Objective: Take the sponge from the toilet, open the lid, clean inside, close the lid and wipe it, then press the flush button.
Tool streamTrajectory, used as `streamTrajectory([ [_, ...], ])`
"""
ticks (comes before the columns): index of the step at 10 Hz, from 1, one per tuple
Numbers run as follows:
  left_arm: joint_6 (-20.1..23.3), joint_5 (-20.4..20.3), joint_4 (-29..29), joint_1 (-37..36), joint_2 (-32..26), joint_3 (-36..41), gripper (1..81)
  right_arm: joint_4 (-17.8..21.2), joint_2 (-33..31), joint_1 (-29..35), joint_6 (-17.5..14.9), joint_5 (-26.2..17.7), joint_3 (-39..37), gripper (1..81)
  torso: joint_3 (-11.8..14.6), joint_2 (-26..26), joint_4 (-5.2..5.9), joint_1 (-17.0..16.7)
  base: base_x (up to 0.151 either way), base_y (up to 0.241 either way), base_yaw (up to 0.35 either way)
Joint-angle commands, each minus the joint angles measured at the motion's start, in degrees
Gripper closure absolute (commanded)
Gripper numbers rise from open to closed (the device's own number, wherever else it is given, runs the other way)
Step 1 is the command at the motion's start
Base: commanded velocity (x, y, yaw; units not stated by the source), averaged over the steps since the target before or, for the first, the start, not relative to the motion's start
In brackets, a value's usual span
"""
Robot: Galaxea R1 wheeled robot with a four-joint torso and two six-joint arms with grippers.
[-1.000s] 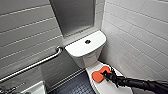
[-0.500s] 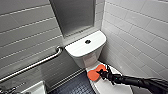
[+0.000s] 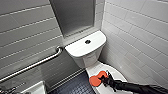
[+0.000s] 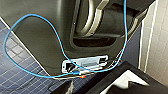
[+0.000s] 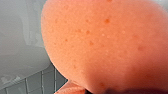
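- The sponge (image 3: 95,79) sits at the front of the toilet (image 3: 87,58), over the closed lid (image 3: 99,67) and close to the lid's edge on the side of the dark floor tiles (image 3: 77,86).
- The right gripper (image 3: 104,79) comes in from the wall side on a black arm, and its tip meets the sponge's near edge. The sponge therefore lies just beyond the tip, toward the robot's left.
- The sponge's long axis runs aslant across the lid, from the floor-side edge up toward the tank, roughly crosswise to the arm's line of reach.
- In the right wrist view the sponge (image 5: 100,45) looms as a broad orange face, with white ceramic and floor tile behind it. I judge it to be at the tool itself, perhaps already raised off the lid.
- The right gripper is clamped on the sponge.
- The right arm is plainly the nearer one. The left wrist view looks at a blue cable (image 4: 57,37) on the robot's dark housing above floor tile, so I judge the left arm to hang low, away from the bowl; I cannot tell how its tool stands.
- The flush button (image 3: 87,41) sits in the middle of the tank cover (image 3: 77,47), well apart from the sponge — a reach further back along the same line.
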Motion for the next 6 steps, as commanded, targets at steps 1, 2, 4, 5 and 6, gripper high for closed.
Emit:
streamTrajectory([
  [1, -0.1, 5.4, -0.5, 2.5, -0.8, 0.7, 1.0, -0.7, -1.6, 1.9, 0.0, -5.8, 3.7, 81.1, 0.0, 0.0, 0.0, 0.0, 0.0, 0.0, 0.0],
  [2, -0.1, 5.4, -0.4, 2.5, -0.8, 0.7, 1.0, -0.7, -4.0, 0.2, 0.0, -5.3, 6.5, 81.1, 0.0, 0.0, 0.0, 0.0, 0.0, 0.0, 0.0],
  [4, -0.1, 5.4, -0.3, 2.5, -0.8, 0.7, 1.0, -0.7, -7.3, -3.4, -0.3, -5.3, 8.7, 81.1, 0.0, 0.0, 0.0, 0.0, 0.0, 0.0, 0.0],
  [5, -0.1, 5.4, -0.3, 2.5, -0.8, 0.7, 1.0, -0.7, -9.2, -5.0, -0.3, -5.3, 9.4, 81.1, 0.0, 0.0, 0.0, 0.0, 0.0, 0.0, 0.0],
  [6, -0.1, 5.4, -0.2, 2.5, -0.9, 0.8, 1.0, -0.7, -11.5, -6.1, -0.3, -5.3, 10.7, 81.1, 0.0, 0.0, 0.0, 0.0, 0.0, 0.0, 0.0],
])
